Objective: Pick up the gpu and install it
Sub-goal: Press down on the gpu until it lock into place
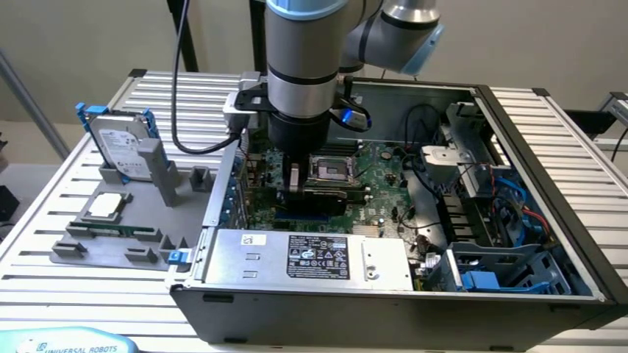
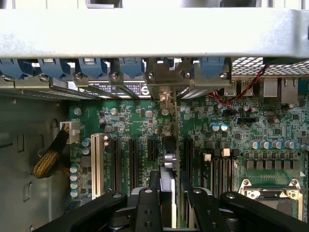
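Note:
Held edge-on, the gpu [image 2: 169,162] stands upright over the green motherboard [image 2: 140,121] in the wrist view, in line with a gap among the black expansion slots [image 2: 133,159]. Its silver bracket end [image 2: 166,94] reaches the case's rear wall. My gripper [image 2: 170,203] is shut on the card, one black finger [image 2: 147,208] on each side. In the exterior view the arm reaches down into the open computer case [image 1: 530,147]. There the gripper [image 1: 294,193] holds the dark gpu [image 1: 324,197] low over the board, beside the CPU socket [image 1: 332,169].
A power supply [image 1: 304,257] fills the case's near side, and cables [image 1: 510,206] and drive bays lie at the exterior view's right. Blue slot clips [image 2: 130,65] line the rear wall. Outside, a grey fixture [image 1: 108,246] carries a hard drive [image 1: 123,151] and a CPU chip [image 1: 106,206].

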Robot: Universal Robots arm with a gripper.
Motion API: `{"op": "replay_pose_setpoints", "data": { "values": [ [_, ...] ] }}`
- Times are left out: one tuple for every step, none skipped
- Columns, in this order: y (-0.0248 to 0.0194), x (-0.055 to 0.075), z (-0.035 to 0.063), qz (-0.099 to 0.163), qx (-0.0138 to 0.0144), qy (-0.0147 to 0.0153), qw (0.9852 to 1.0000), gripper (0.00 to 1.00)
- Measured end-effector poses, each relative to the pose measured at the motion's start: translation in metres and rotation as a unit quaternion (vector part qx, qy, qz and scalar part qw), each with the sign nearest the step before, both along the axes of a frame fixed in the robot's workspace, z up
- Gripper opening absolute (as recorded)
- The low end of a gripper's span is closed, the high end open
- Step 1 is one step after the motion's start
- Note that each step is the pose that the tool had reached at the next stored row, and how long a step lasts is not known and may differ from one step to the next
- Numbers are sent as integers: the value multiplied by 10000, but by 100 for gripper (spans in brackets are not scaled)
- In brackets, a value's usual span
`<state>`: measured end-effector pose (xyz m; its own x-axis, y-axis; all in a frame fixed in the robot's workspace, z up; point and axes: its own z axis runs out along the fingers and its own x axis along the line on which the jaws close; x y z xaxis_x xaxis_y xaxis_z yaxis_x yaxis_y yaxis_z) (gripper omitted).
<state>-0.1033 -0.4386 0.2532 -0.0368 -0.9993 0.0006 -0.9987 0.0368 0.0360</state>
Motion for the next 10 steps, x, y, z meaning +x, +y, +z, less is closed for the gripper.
{"op": "replay_pose_setpoints", "data": {
  "values": [
    [0,0,-2,0,-1,3,10000,27],
    [0,-1,-3,-1,-2,7,10000,27],
    [0,-1,-5,-1,-3,7,10000,27],
    [0,0,-7,-1,-4,9,10000,27],
    [0,0,-9,0,-4,10,10000,27],
    [0,0,-12,0,-5,12,10000,27],
    [0,0,-15,-1,-5,13,10000,27],
    [0,0,-18,0,-7,14,10000,27],
    [0,0,-20,0,-9,14,10000,27],
    [0,0,-23,0,-10,14,10000,27]
  ]
}}
